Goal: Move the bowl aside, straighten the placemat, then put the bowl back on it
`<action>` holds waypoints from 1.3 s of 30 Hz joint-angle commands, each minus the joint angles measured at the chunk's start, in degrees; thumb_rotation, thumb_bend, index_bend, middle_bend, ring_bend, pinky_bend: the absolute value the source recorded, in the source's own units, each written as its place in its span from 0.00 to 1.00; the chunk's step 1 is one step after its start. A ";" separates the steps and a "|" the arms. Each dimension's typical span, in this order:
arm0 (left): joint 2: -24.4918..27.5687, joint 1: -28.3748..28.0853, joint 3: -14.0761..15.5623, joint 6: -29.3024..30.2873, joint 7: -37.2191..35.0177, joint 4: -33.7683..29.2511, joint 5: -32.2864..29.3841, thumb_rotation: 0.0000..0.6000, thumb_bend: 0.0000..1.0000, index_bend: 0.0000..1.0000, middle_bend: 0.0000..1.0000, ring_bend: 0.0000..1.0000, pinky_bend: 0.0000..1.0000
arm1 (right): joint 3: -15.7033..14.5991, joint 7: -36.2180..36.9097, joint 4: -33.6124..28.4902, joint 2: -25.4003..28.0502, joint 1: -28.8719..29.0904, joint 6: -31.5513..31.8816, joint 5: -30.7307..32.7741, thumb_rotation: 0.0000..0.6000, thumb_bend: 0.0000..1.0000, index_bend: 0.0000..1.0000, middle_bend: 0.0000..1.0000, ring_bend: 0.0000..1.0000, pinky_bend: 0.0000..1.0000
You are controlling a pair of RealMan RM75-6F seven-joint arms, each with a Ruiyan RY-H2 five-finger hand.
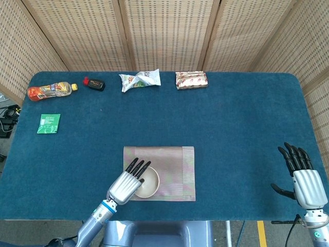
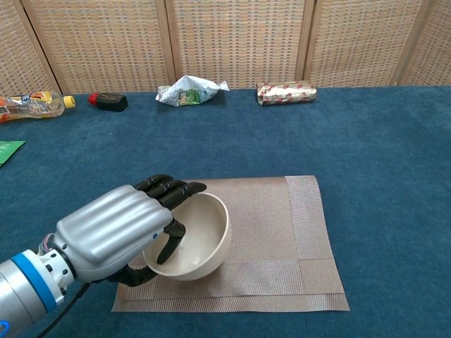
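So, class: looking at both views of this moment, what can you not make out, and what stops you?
- Near-left part of the bowl: covered by the left hand in the chest view.
- Right hand: outside the chest view; wrist cut by the head view's lower edge.
- Print on the snack bag, the bottle and the green packet: too small.
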 commanded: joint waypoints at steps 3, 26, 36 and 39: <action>2.44 0.30 -0.17 2.81 -2.28 -0.61 1.06 1.00 0.41 0.70 0.00 0.00 0.00 | -0.02 0.10 -0.07 0.05 -0.02 0.01 -0.02 1.00 0.07 0.04 0.00 0.00 0.00; 17.66 -2.55 -10.50 3.02 -17.05 7.36 -9.66 1.00 0.41 0.69 0.00 0.00 0.00 | -0.67 -2.87 -0.35 -0.94 0.20 -0.87 -0.65 1.00 0.07 0.04 0.00 0.00 0.00; 16.16 -3.42 -10.37 -0.22 -21.70 18.10 -14.55 1.00 0.41 0.67 0.00 0.00 0.00 | -0.63 -3.19 -0.20 -1.12 0.44 -1.57 -0.20 1.00 0.07 0.04 0.00 0.00 0.00; 15.81 -3.21 -10.09 -0.84 -22.67 20.24 -15.64 1.00 0.40 0.66 0.00 0.00 0.00 | -0.70 -3.38 -0.24 -1.19 0.41 -1.51 -0.33 1.00 0.07 0.04 0.00 0.00 0.00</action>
